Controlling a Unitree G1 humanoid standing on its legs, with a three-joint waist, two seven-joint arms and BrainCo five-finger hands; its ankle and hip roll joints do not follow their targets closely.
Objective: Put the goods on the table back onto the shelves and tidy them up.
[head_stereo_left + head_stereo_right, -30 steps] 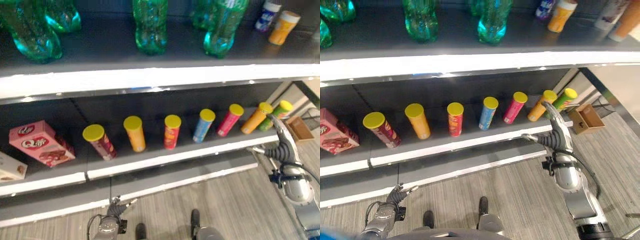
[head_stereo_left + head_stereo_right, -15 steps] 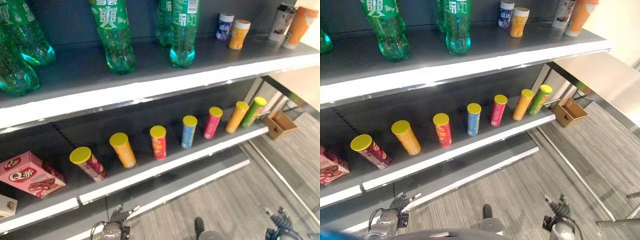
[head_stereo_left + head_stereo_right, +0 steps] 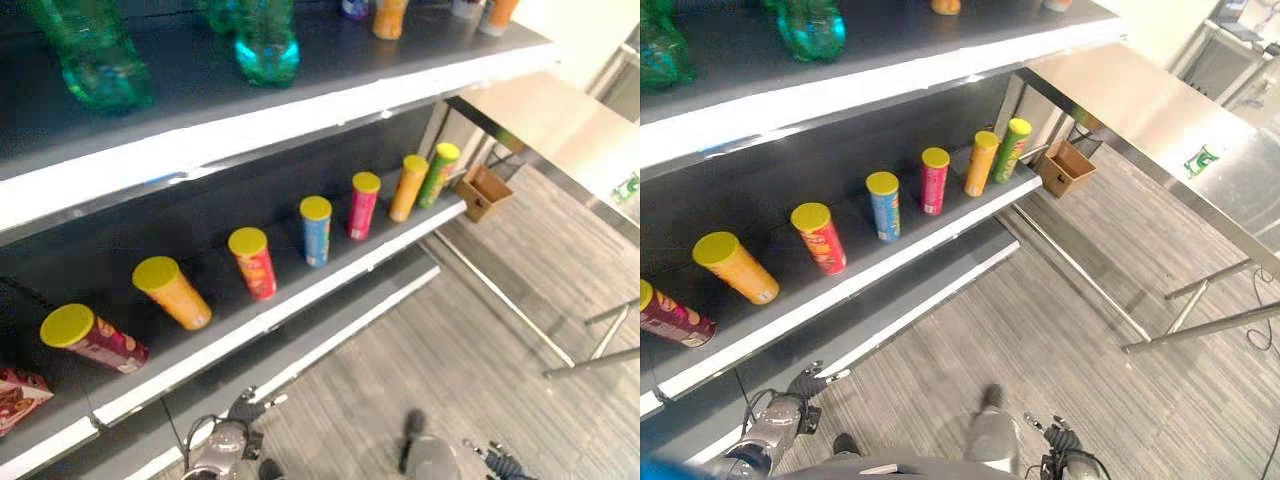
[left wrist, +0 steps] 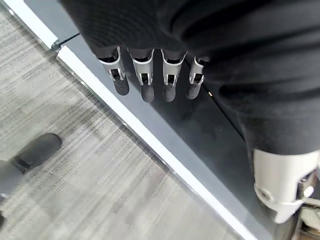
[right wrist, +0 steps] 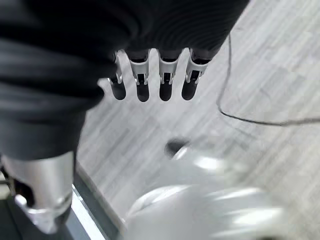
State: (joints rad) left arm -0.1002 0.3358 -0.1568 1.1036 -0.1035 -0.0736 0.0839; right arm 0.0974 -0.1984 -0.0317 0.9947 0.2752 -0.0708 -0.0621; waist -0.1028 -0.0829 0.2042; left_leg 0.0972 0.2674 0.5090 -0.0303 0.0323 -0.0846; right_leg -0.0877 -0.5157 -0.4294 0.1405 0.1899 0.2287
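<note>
View is swinging right toward the steel desk (image 3: 1160, 110) | right hand (image 3: 1065, 440) is dropping low, left hand (image 3: 240, 415) hanging, fingers released, holding nothing | yellow-lidded crisp tubes (image 3: 316, 228) standing shelved | next goods possibly a green item (image 3: 1200, 160).

Retail shop aisle, or a mock-up of one.

Dark gondola shelving (image 3: 120, 90) with white front edge strips, goods faced up in rows: yellow-lidded snack tubes (image 3: 316, 230) spaced along the lower shelf, green soda bottles (image 3: 266, 45) on the shelf above, a pink snack box (image 3: 15, 397) at the far left. Grey wood-look plank floor (image 3: 1060, 330). A steel-topped table (image 3: 1160, 110) on metal legs stands just past the shelf end, with a small cardboard box (image 3: 1064, 167) by the shelf's end.
</note>
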